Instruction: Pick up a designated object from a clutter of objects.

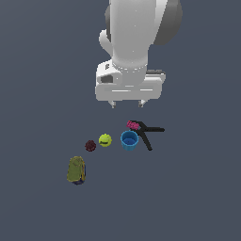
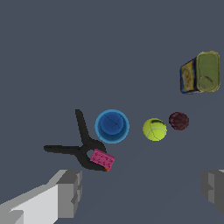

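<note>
Nothing is picked up yet. The gripper (image 1: 126,104) is wide open, holding nothing, up high. The yellow-green ball (image 1: 105,140) sits at the blue cup's (image 1: 129,140) nine o'clock, untouched.

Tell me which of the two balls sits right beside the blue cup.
The yellow-green tennis ball, between the blue cup and the smaller dark red ball.
</note>
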`<state>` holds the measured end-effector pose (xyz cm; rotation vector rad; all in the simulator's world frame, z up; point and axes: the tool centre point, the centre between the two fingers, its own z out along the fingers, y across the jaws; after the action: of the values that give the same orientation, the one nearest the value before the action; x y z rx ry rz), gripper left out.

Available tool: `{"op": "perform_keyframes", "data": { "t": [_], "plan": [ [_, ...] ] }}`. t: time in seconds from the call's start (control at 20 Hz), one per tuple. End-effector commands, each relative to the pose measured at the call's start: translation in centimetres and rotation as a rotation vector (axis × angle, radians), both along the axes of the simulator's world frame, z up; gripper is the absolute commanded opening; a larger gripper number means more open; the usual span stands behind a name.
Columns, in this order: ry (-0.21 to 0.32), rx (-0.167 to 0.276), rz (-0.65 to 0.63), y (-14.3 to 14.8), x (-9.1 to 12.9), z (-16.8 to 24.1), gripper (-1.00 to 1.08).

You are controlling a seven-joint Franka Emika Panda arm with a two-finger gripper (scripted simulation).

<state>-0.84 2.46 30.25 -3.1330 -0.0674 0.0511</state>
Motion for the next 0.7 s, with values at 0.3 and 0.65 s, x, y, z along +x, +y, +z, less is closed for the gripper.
{"op": "perform_keyframes", "data": {
  "t": [0.3, 0.65],
  "plan": [
    [-0.017, 0.001, 0.014, -0.4, 0.7, 0.0, 1.00],
    [-0.023, 0.001, 0.019, -0.6, 1.0, 0.0, 1.00]
  ]
}}
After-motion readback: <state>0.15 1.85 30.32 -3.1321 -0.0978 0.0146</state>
